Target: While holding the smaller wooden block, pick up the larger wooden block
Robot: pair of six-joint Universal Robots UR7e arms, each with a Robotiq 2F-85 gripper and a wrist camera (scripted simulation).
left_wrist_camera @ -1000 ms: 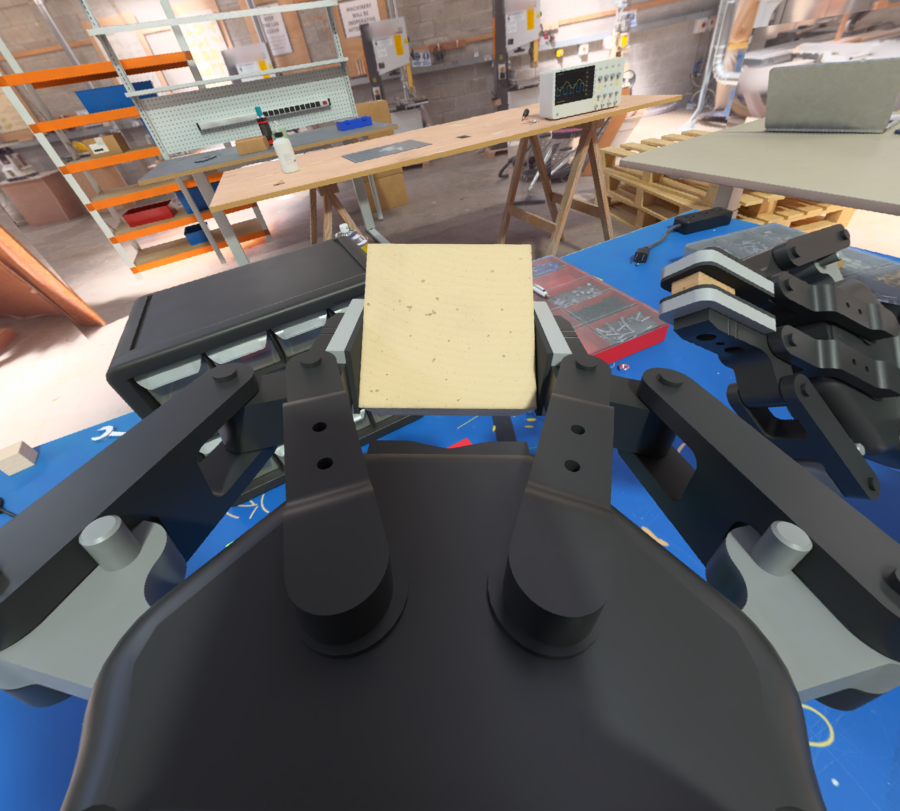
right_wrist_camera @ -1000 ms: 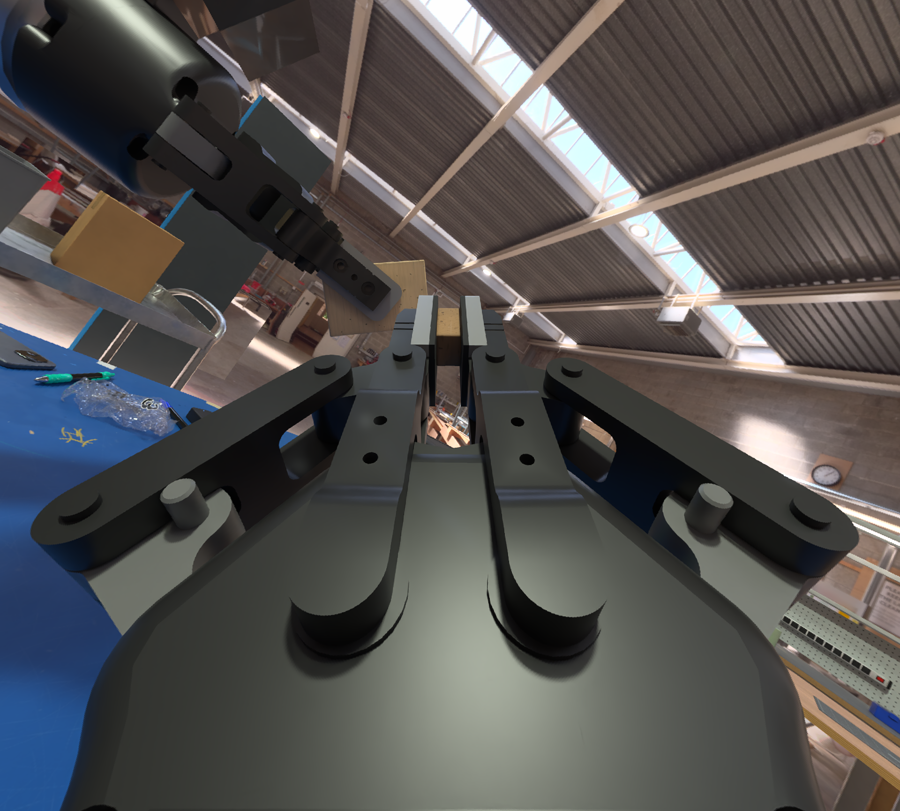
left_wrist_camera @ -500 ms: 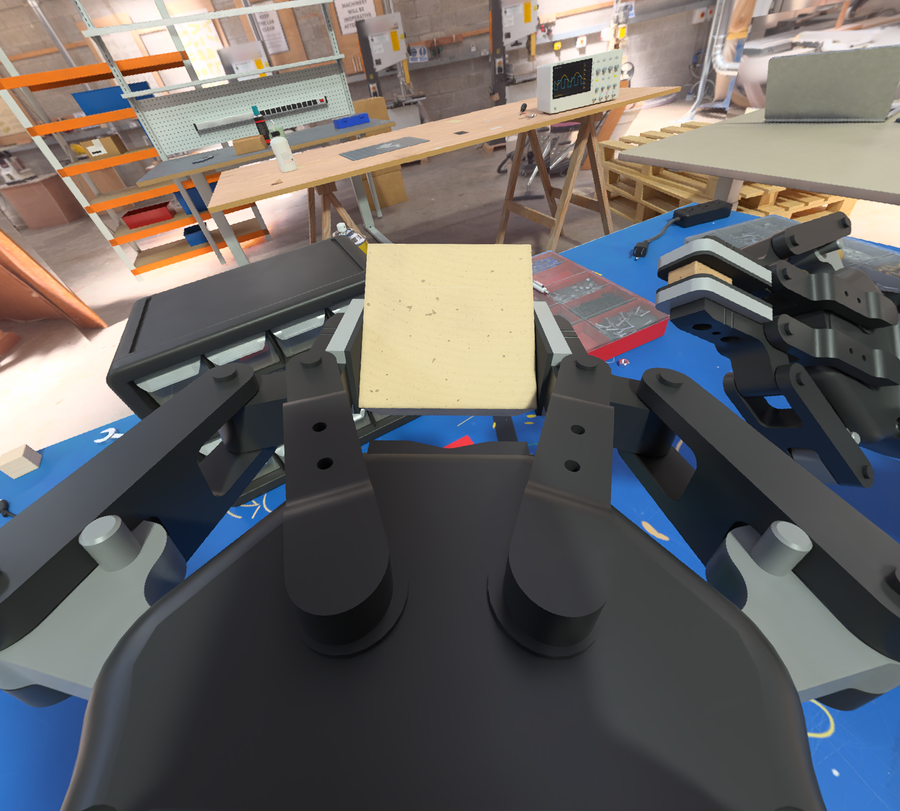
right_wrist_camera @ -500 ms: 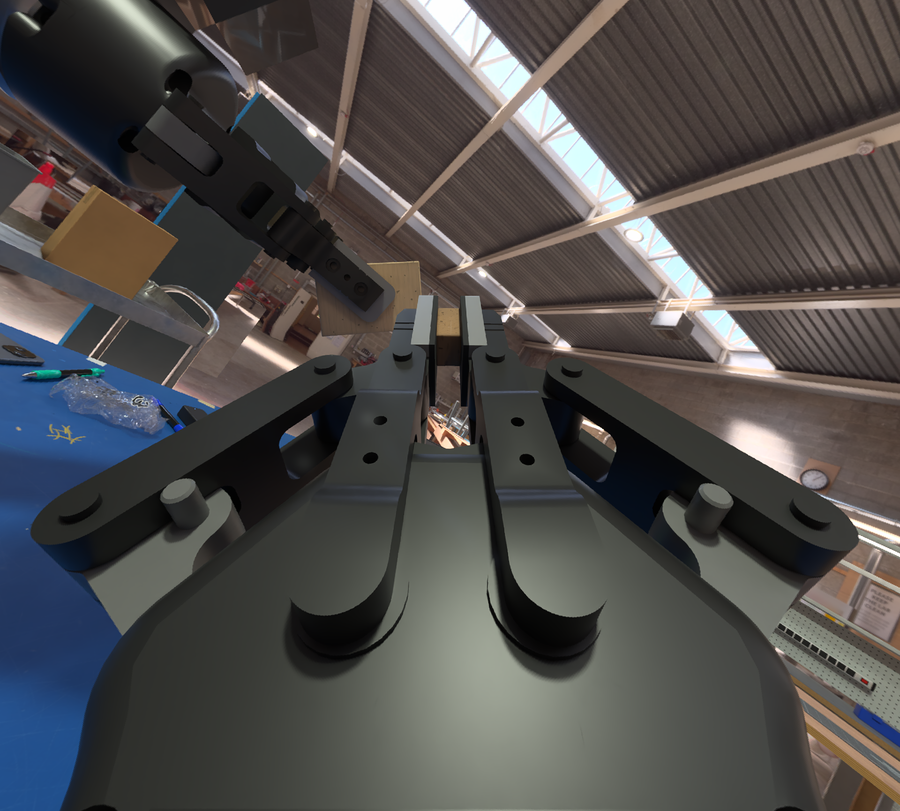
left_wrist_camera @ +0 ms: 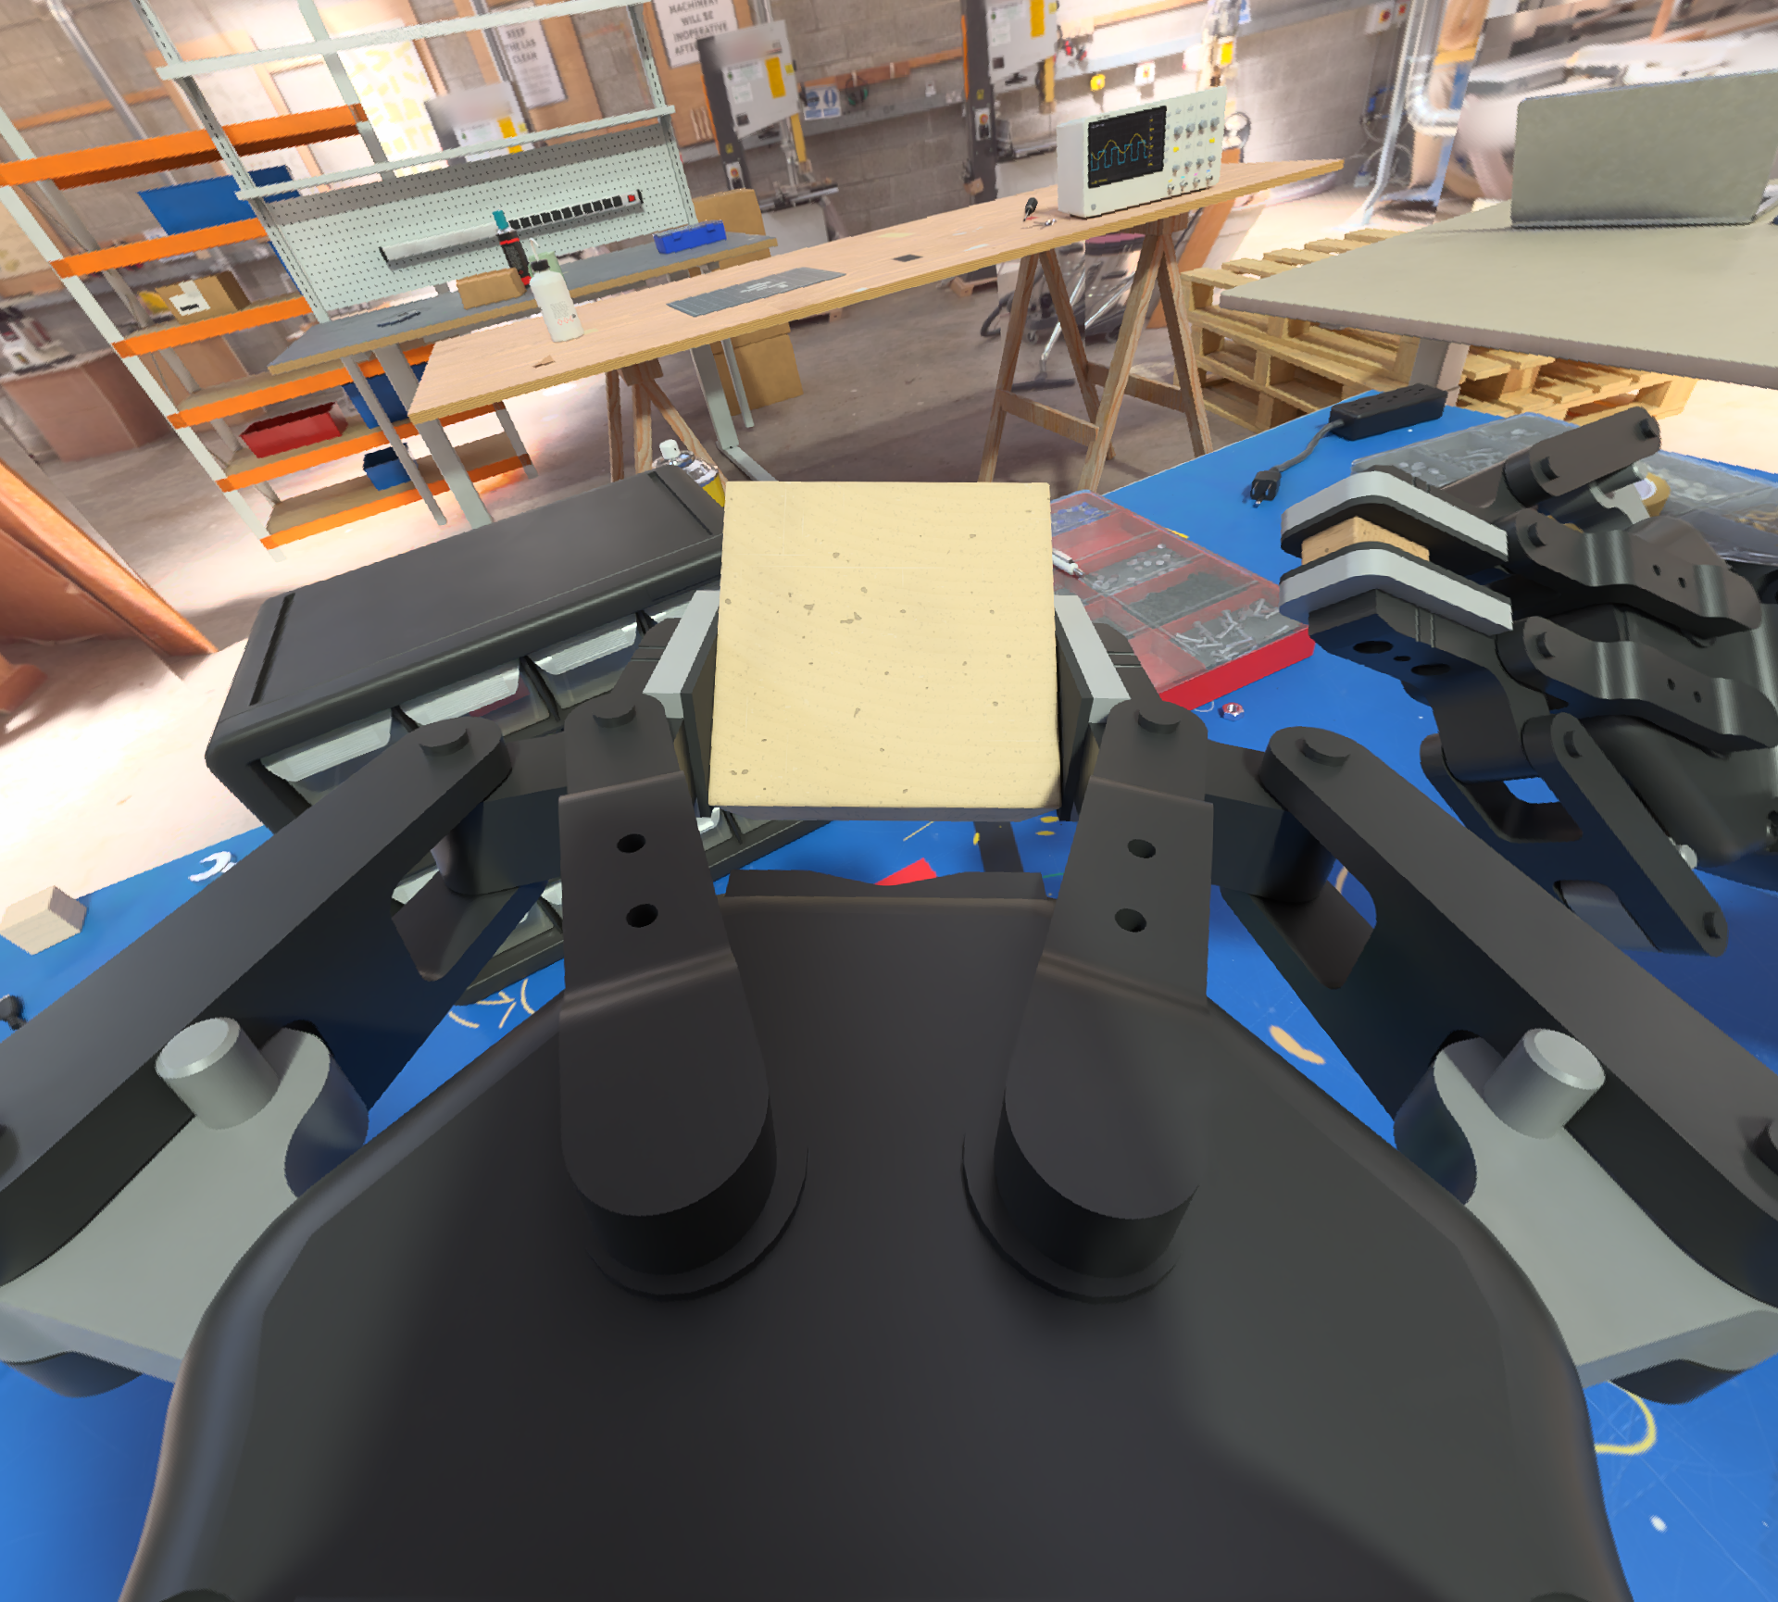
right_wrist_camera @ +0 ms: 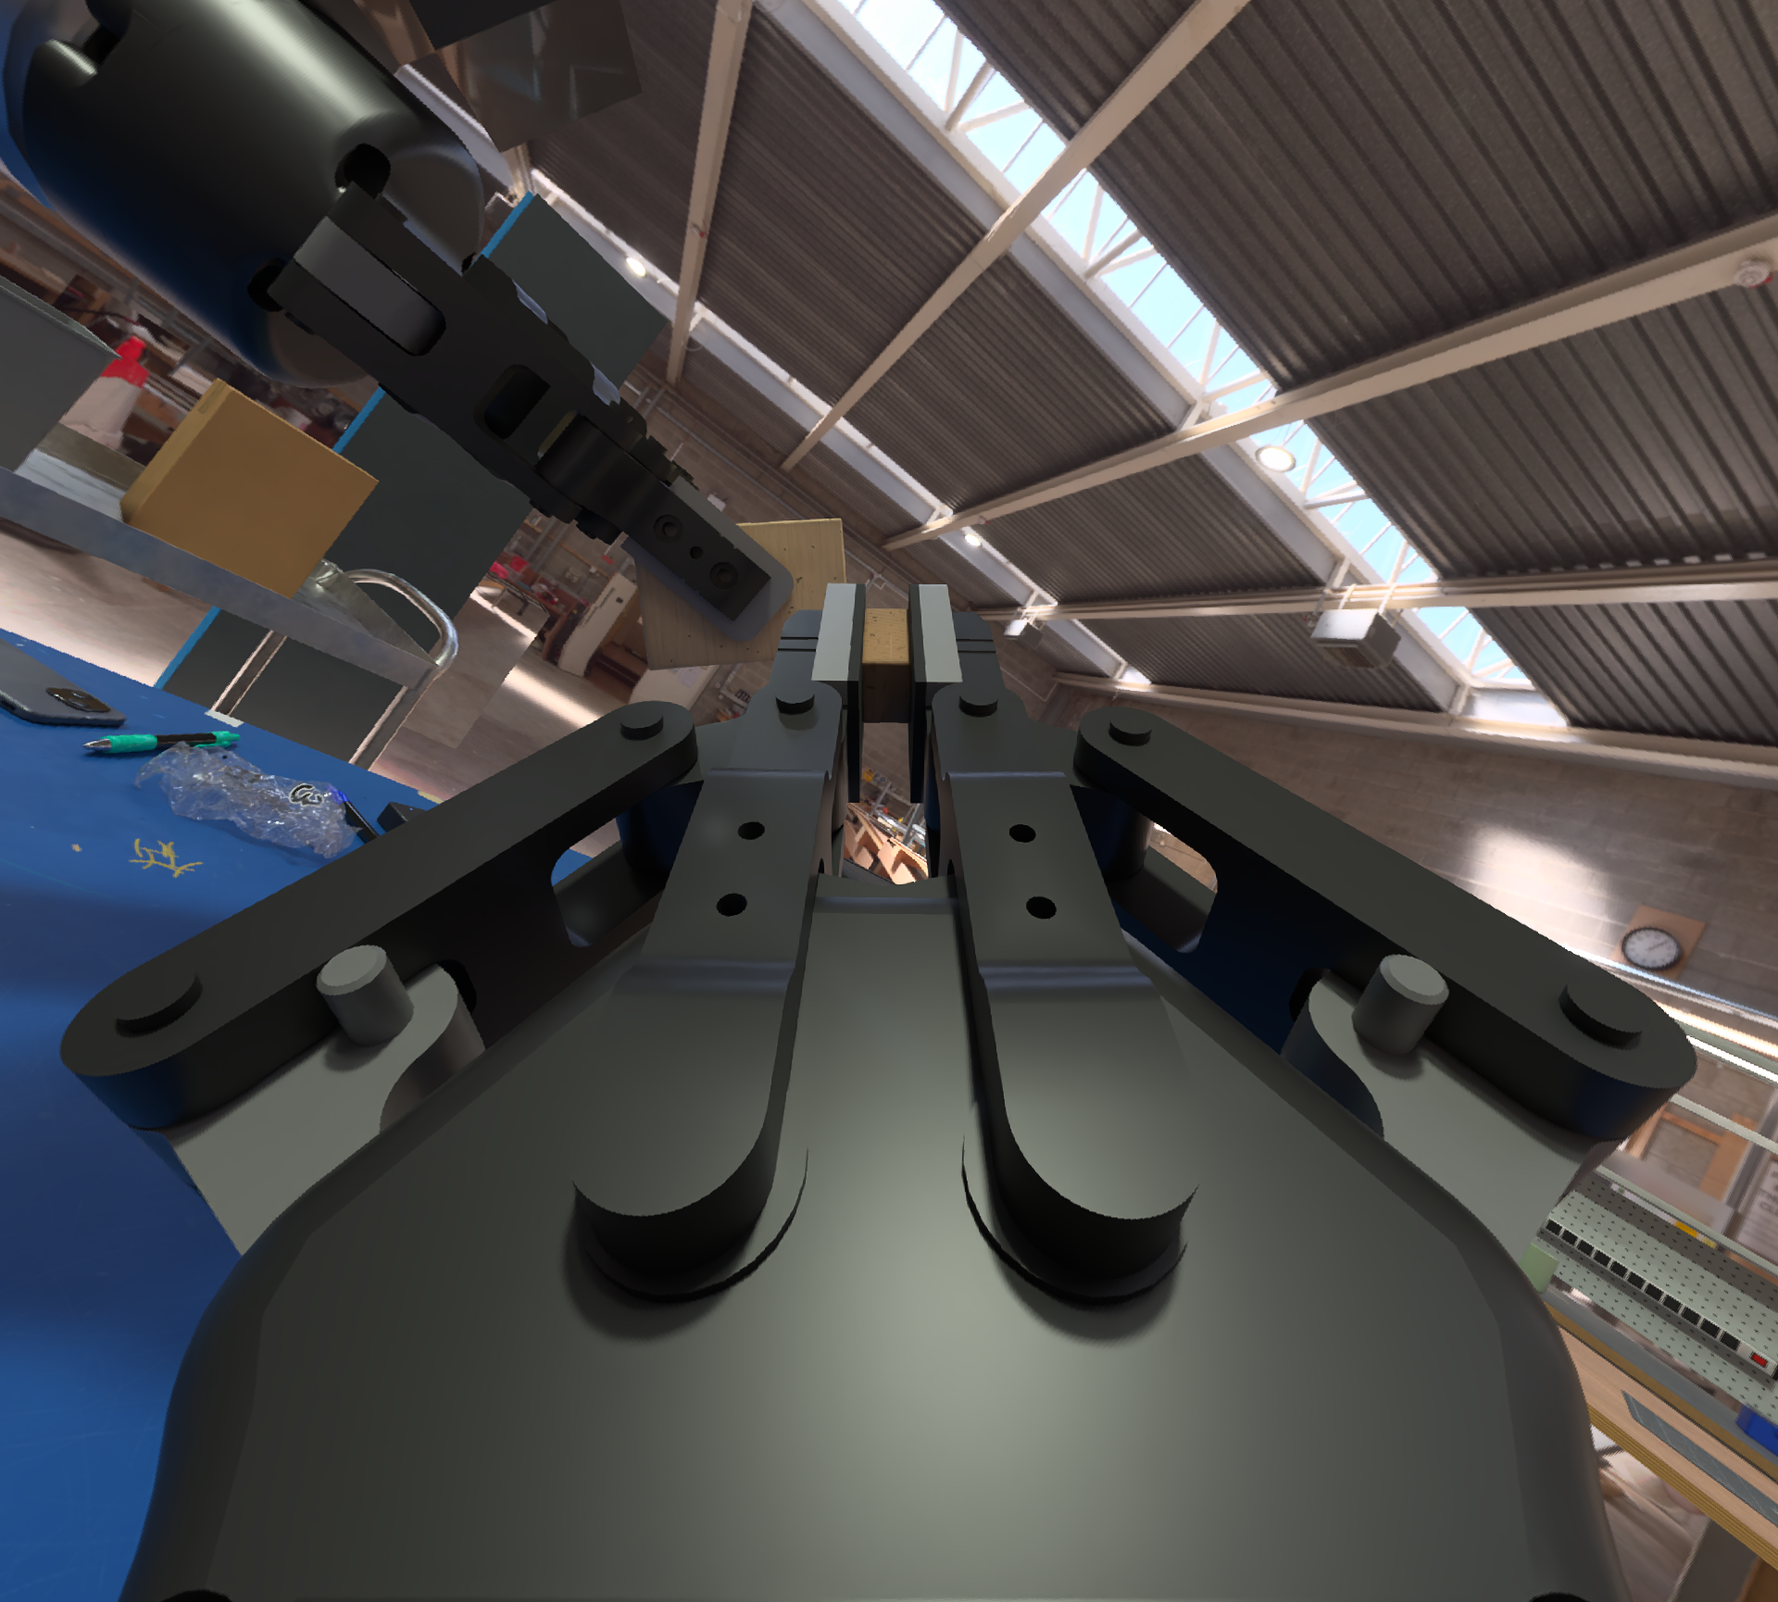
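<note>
Our left gripper (left_wrist_camera: 885,651) clamps the large pale wooden block (left_wrist_camera: 883,647); our right gripper (right_wrist_camera: 886,637) pinches the small tan wooden block (right_wrist_camera: 885,651) just beside. They could collide and slip.

The blue surface (left_wrist_camera: 1251,1017) carries a black drawer cabinet (left_wrist_camera: 462,623) at the far left edge, a red compartment tray of screws (left_wrist_camera: 1174,594) beside it, a black power adapter (left_wrist_camera: 1385,406) farther off and a small pale wooden cube (left_wrist_camera: 40,916) at left. Elsewhere lie a green pen (right_wrist_camera: 164,740), crumpled clear wrap (right_wrist_camera: 245,796) and what looks like a phone (right_wrist_camera: 48,690)
</note>
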